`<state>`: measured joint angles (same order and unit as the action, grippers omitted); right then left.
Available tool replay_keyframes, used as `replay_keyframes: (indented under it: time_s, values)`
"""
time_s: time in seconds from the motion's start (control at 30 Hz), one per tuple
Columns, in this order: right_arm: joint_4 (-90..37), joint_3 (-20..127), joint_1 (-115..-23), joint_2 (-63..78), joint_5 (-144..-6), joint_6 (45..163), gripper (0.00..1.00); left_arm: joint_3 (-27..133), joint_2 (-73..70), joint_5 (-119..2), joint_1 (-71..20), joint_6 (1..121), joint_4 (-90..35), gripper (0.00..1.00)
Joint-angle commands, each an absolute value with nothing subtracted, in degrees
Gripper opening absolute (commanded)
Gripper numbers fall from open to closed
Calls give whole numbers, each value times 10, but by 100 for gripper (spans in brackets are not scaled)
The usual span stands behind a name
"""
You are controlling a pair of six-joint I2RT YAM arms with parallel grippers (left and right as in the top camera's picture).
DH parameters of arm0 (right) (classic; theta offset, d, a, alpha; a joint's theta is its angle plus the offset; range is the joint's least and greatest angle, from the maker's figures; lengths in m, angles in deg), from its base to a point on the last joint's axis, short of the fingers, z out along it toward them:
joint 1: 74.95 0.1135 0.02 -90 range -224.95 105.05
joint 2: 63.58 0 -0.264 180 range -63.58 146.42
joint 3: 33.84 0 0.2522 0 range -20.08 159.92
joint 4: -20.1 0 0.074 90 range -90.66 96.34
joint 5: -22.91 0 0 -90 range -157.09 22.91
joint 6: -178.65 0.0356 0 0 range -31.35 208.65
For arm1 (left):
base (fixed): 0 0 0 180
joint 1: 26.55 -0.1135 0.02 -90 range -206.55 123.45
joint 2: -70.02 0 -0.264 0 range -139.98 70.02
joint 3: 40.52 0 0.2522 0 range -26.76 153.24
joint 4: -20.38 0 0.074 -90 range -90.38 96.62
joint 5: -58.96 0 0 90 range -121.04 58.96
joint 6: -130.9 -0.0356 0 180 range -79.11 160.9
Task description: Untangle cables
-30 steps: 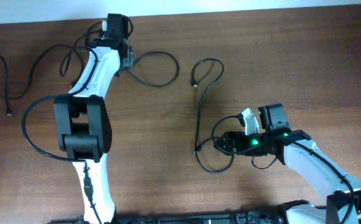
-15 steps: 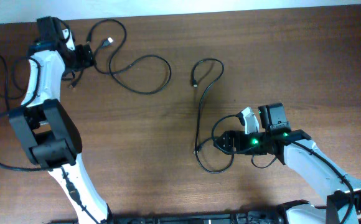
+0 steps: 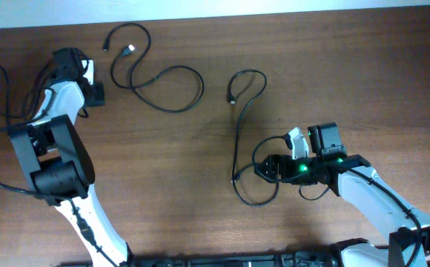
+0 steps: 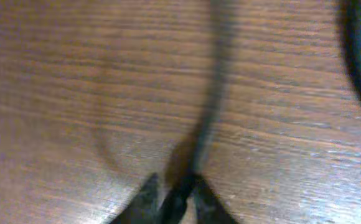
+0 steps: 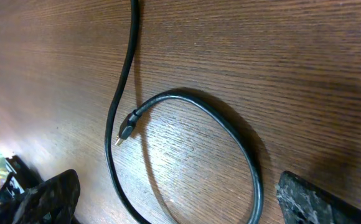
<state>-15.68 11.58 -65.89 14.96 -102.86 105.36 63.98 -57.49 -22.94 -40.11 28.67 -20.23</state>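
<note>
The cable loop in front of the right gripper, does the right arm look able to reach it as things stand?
Probably yes. The right gripper is open right beside the cable loop, which lies flat on the bare table with nothing over it.

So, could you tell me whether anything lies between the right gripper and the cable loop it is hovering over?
Nothing visible does. The right gripper stands open over the cable loop, which lies flat on the bare table with its plug free; no other cord crosses it there.
</note>
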Motion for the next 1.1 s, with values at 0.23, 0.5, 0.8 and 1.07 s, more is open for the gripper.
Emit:
replay_keyframes:
  time_s: [0.23, 0.5, 0.8, 1.07]
  values:
    - [-153, 116, -656, 149, -1024, 1056, 99, 734, -576, -247, -533, 459, -147, 0]
    - [-152, 116, -656, 149, -1024, 1089, 99, 734, -576, -592, -529, 648, 146, 0]
    - [-153, 116, -656, 149, -1024, 1089, 99, 754, -576, -691, -493, 727, 359, 0]
    - [-141, 116, -656, 149, -1008, 1089, 99, 753, -576, -143, -515, 680, -48, 0]
